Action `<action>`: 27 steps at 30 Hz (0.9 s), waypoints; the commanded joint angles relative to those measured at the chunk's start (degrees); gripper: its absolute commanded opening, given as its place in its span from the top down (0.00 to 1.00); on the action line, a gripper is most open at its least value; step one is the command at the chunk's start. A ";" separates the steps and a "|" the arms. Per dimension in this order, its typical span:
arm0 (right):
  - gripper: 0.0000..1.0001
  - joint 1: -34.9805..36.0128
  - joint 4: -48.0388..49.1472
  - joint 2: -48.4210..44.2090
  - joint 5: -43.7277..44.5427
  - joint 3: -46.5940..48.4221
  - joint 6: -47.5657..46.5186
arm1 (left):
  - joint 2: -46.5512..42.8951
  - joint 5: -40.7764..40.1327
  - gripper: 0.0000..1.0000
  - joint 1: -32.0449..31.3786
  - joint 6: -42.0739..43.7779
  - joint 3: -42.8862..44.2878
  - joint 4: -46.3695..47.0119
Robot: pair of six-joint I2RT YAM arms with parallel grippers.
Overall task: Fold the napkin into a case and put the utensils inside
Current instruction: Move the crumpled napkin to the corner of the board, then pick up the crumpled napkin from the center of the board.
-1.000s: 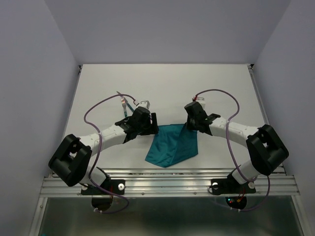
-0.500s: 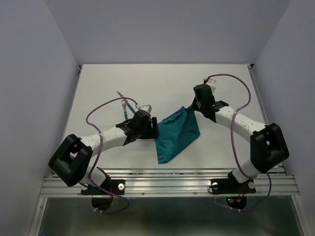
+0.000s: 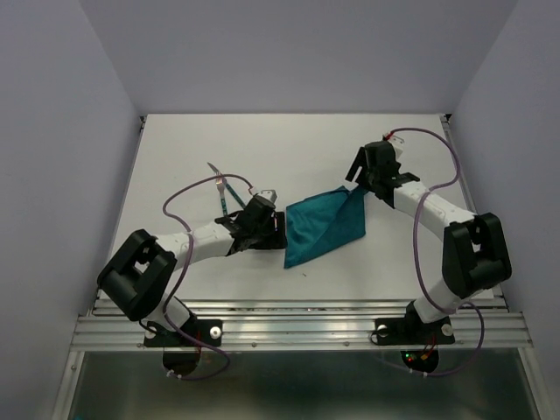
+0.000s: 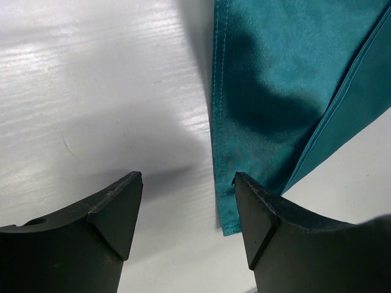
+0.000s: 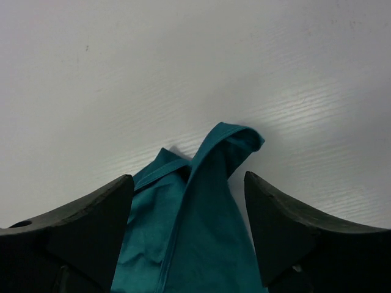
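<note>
Napkin [image 3: 325, 229] — teal, loosely folded, lying mid-table [image 3: 175, 157]. My left gripper [image 4: 186, 183]: jaws apart at its left edge. My right gripper [image 5: 186, 180]: jaws apart, astride its raised far corner. Utensils [image 3: 223, 188] — beyond my left gripper.

White table [image 3: 289, 144], pale lilac walls [image 3: 289, 52] on three sides, ribbed metal rail [image 3: 297, 328] along its near edge

Soft, even light comes from overhead, bright enough that the white table [image 3: 175, 149] around the napkin [image 3: 328, 226] carries only faint shadows, and the top view is sharp. In the left wrist view a broad grey shadow lies just beside the napkin, with a darker patch on the cloth. In the right wrist view, streaky glare shines on the tabletop near its peaked corner.
</note>
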 commanded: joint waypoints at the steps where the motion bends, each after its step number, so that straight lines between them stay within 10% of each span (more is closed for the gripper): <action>1: 0.18 0.52 -0.54 -5.71 -4.53 -2.39 -0.17 | 1.77 -0.66 0.28 -0.39 0.60 6.34 -0.84; 6: 0.00 1.04 -3.88 -10.80 -8.32 -7.23 2.03 | 7.92 -3.56 0.27 0.13 0.60 12.41 -1.73; 19: 0.10 2.80 -7.67 -21.18 -12.28 -15.59 3.44 | 21.90 -1.19 0.26 3.13 1.31 26.22 -2.08; 22: 0.15 3.60 -7.84 -21.10 -12.45 -16.99 4.14 | 22.95 1.44 0.38 3.48 0.96 27.18 -1.20; 27: 0.22 6.67 -6.88 -19.96 -13.33 -18.14 7.12 | 22.44 2.76 0.88 3.74 1.57 28.33 -1.46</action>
